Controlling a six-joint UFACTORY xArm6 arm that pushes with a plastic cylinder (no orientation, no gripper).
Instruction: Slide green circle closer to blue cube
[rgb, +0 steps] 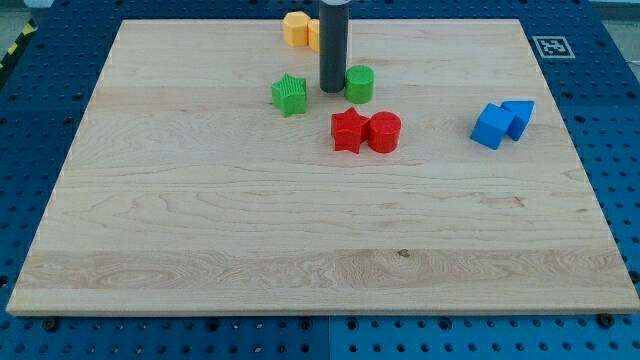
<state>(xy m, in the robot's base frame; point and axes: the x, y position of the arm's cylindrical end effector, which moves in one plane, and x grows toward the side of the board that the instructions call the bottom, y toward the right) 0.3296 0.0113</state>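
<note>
The green circle (360, 84) stands on the wooden board near the view's top centre. My tip (331, 90) sits just to its left, touching or almost touching it. The blue cube (491, 126) lies at the view's right, with a second blue block (519, 116) pressed against its right side. The green circle is well to the left of the blue cube.
A green star (289, 95) lies left of my tip. A red star (348, 130) and a red circle (384, 132) sit side by side below the green circle. An orange block (295, 28) and a yellow one (313, 33) lie at the top edge, behind the rod.
</note>
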